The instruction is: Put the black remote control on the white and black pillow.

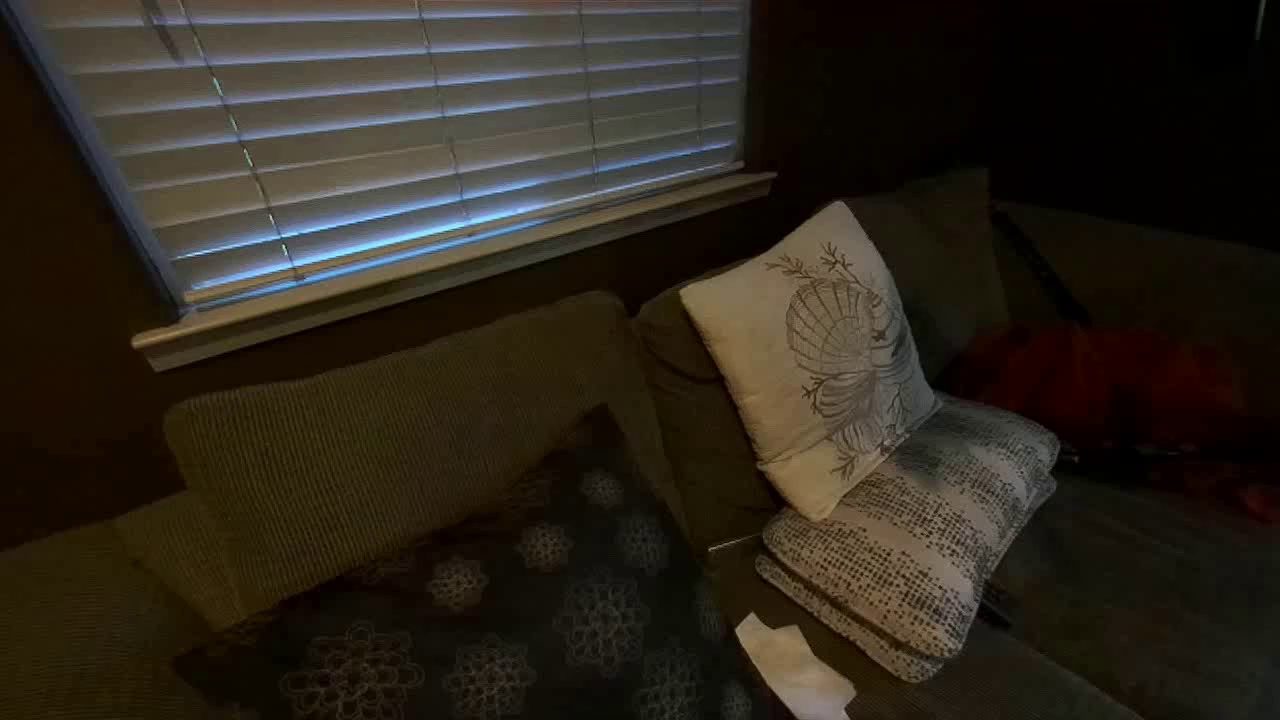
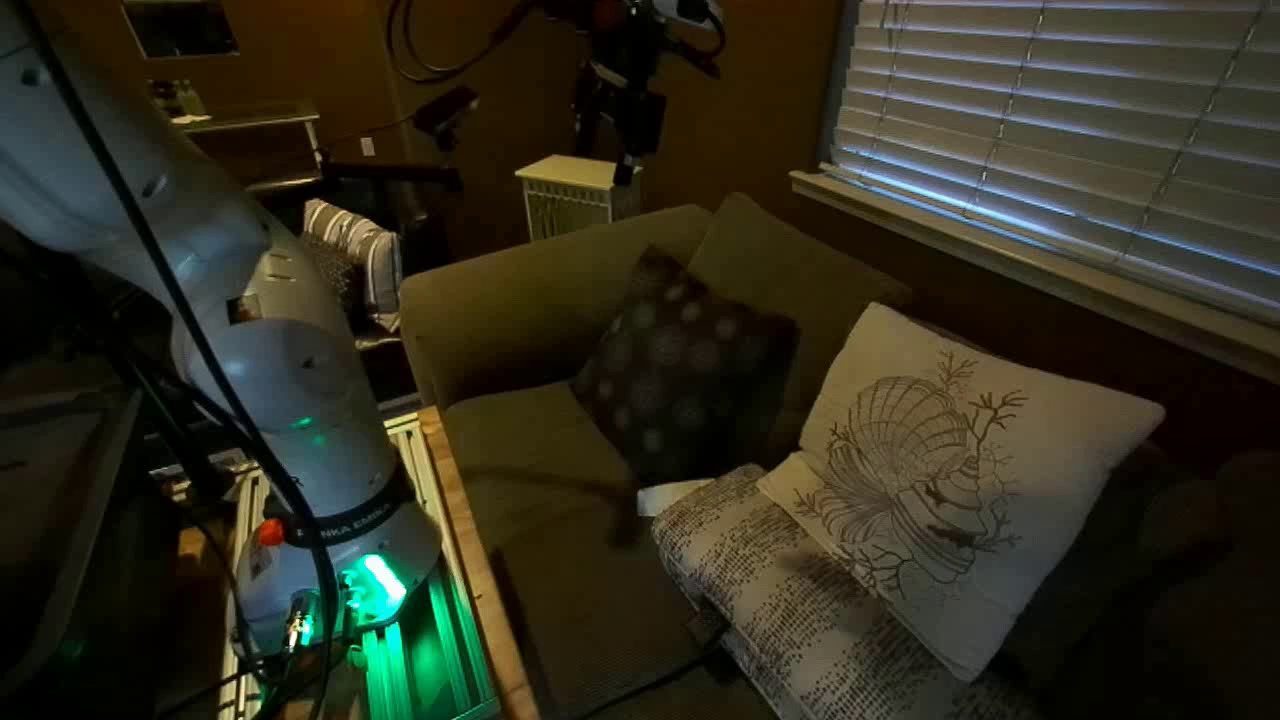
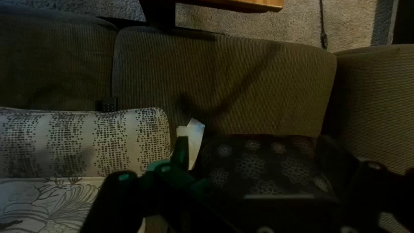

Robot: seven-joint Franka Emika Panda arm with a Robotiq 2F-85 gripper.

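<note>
The black remote control (image 3: 109,104) lies on the sofa seat against the edge of the speckled pillow; its end with buttons shows in the wrist view. It appears as a dark shape beside the pillow in both exterior views (image 1: 995,603) (image 2: 706,628). The white and black pillow (image 3: 110,142) lies flat on the sofa, in both exterior views too (image 1: 920,530) (image 2: 790,590). My gripper (image 3: 254,150) is open and empty, its fingers wide apart above the dark pillow. In an exterior view the gripper (image 2: 622,150) hangs high near the sofa's far arm.
A cream shell pillow (image 1: 845,350) leans on the backrest and rests on the speckled pillow. A dark pillow with pale circles (image 2: 680,370) and a white paper (image 3: 194,136) lie beside it. The robot base (image 2: 350,540) stands by a wooden edge (image 2: 470,570) before the sofa.
</note>
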